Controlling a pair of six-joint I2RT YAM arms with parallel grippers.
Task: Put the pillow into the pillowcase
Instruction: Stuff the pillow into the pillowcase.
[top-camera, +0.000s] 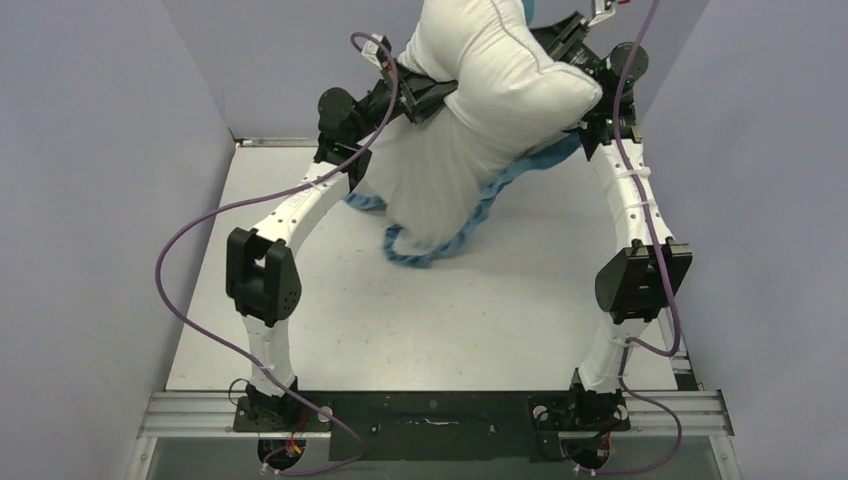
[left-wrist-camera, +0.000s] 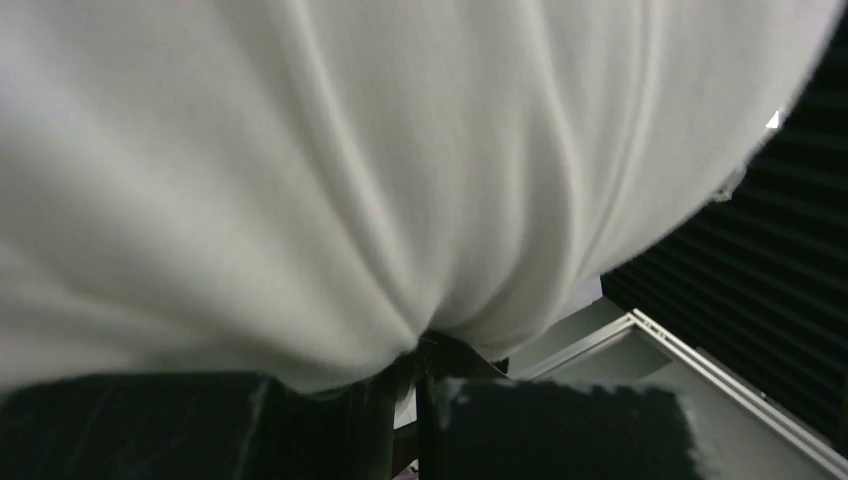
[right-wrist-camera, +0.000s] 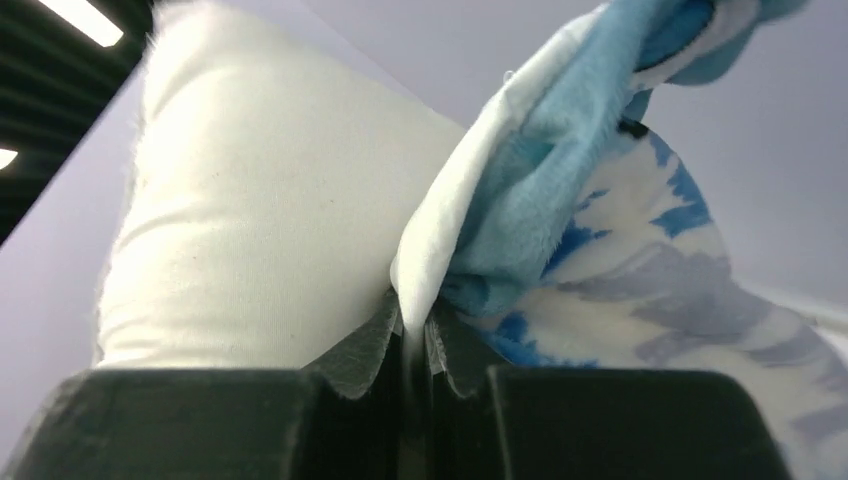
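The plump white pillow is held high over the back of the table between both grippers. It also fills the left of the right wrist view. The pillowcase hangs below it, white face out, with its blue ruffled edge drooping to the table. My left gripper is shut on bunched white fabric, seemingly the pillow, with folds radiating from the pinch at the gripper. My right gripper is shut on the pillowcase's edge, where its white face and blue ruffle meet beside the pillow.
The grey table spreads below the hanging cloth, with lavender walls close on both sides. A metal rail marks a table edge under the left wrist. Both arm bases sit on the black frame at the near edge.
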